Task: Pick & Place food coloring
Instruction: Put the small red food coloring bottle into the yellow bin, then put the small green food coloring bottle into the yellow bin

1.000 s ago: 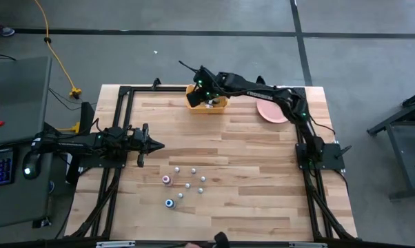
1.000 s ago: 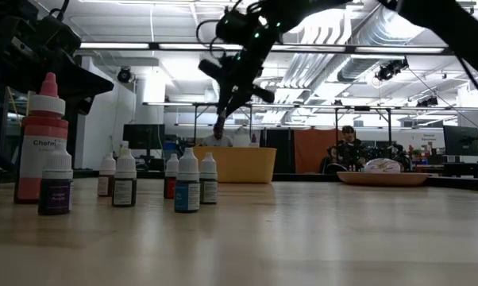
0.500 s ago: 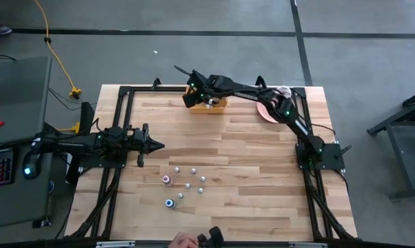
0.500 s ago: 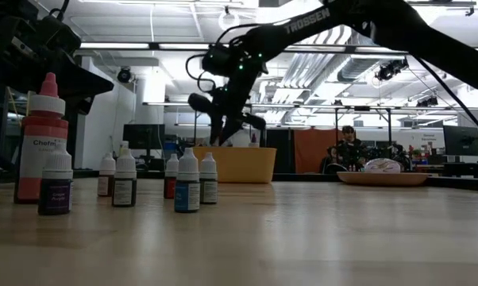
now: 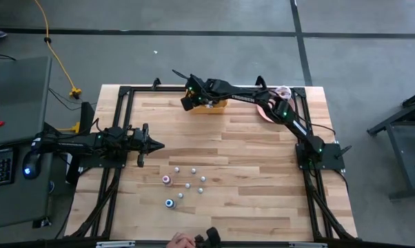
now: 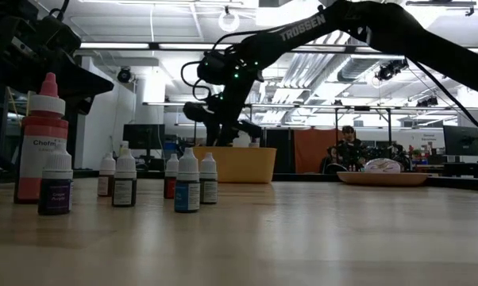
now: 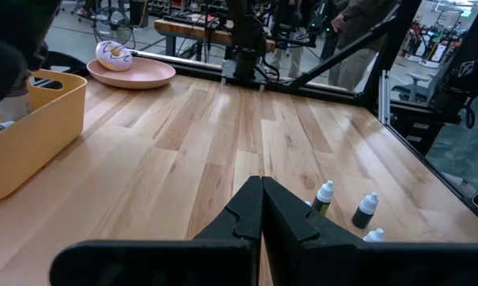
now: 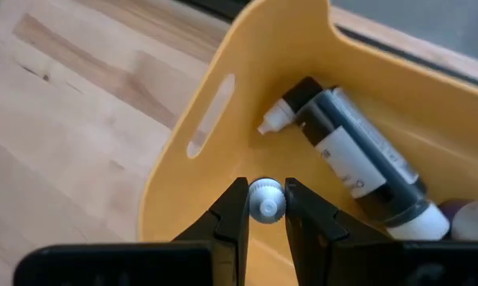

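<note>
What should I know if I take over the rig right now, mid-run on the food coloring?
Right gripper: over the left end of the yellow bin at the far side of the table, fingers shut on a small food coloring bottle by its white cap, not yet released.
Left gripper: waiting at the left side of the table, fingers shut, empty.
Done: at least one larger dark bottle already lies in the bin.
Left: drop the held bottle, then fetch the cluster of bottles standing on the table's near-centre.
The pink plate beside the bin is not part of the job.
</note>
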You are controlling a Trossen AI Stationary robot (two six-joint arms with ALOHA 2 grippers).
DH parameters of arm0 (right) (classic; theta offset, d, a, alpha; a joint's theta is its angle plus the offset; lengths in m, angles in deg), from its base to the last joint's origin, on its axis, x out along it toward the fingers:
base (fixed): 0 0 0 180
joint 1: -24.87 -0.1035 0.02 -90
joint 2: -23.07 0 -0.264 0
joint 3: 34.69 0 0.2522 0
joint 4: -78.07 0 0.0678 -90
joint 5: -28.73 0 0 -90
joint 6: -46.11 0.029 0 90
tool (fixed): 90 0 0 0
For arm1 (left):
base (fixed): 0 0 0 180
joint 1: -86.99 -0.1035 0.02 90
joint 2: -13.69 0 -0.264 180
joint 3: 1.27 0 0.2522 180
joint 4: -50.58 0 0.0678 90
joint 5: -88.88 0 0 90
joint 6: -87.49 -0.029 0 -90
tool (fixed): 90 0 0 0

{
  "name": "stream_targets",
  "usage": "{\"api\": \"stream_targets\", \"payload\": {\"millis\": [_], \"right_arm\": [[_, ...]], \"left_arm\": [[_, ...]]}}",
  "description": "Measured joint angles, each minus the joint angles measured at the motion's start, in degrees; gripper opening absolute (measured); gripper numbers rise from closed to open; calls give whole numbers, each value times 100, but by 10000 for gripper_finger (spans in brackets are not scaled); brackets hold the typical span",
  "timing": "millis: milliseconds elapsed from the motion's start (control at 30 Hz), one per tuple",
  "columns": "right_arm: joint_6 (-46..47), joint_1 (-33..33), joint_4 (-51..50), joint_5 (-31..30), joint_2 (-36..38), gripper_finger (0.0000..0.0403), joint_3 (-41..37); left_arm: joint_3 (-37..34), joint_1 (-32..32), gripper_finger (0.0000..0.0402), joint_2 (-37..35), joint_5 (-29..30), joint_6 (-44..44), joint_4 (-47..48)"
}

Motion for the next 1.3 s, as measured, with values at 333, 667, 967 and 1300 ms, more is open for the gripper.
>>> {"api": "stream_targets", "payload": {"millis": [333,667,967,1300], "right_arm": [[-33,-29,44,123,-153,57,2],[-208,-37,33,128,-177,85,2],[-210,-37,38,114,-177,110,2],[-800,-42,-301,122,-166,114,769]], "left_arm": [[1,-1,1,2,2,1,0],[-1,-1,1,2,4,1,1],[-1,0,1,2,4,0,1],[0,0,1,2,7,2,1]]}}
